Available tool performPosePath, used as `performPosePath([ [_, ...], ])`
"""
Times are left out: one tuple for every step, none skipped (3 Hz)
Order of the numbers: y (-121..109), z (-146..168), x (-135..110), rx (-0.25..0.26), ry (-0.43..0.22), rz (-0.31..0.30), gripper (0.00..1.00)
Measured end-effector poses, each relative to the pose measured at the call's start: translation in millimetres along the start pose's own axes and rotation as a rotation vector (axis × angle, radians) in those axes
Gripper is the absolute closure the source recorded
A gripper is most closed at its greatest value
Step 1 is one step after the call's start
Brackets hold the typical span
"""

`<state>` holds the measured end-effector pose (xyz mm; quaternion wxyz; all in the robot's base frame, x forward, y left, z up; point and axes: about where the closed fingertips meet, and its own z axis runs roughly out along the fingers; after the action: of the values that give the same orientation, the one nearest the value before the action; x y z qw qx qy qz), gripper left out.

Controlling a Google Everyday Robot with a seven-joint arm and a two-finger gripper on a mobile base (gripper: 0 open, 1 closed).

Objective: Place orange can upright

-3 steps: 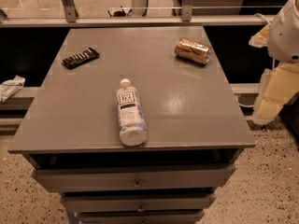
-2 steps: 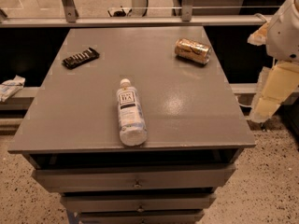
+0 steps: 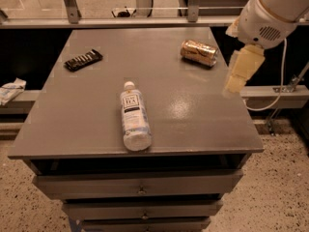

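Grey metal table (image 3: 193,129) with drawers (image 3: 140,183) below, seen from the front. On the clear plastic bottle with a white cap (image 3: 133,117), a white label with dark lettering is seen; the word "TEA" appears legible, the smaller print is not. The bottle is laid on its side, well to the left of the cream-coloured gripper (image 3: 243,67) and nearer the front edge, cap pointed toward the far side. Pale markings are carried on the small shiny orange-gold can (image 3: 199,52), but no word can be read. The can is laid on its side near the far right corner, just to the left of the gripper and apart from it. A dark ribbed wrapper (image 3: 83,60) is placed far to the left of the gripper. A crumpled white item (image 3: 10,90) is lodged on the ledge beyond the table's left edge. The gripper is hung from the white arm (image 3: 268,13) at the table's right edge; nothing is held or touched, and it is fully open.
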<state>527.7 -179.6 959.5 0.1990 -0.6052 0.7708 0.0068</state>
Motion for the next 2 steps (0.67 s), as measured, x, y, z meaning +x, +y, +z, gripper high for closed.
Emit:
performPosePath([
  [-38.3,19.0,-22.3,0.017,-0.037,0.013,0.00],
  [-86.8,41.9,-45.1,0.045,-0.059,0.056,0.00],
])
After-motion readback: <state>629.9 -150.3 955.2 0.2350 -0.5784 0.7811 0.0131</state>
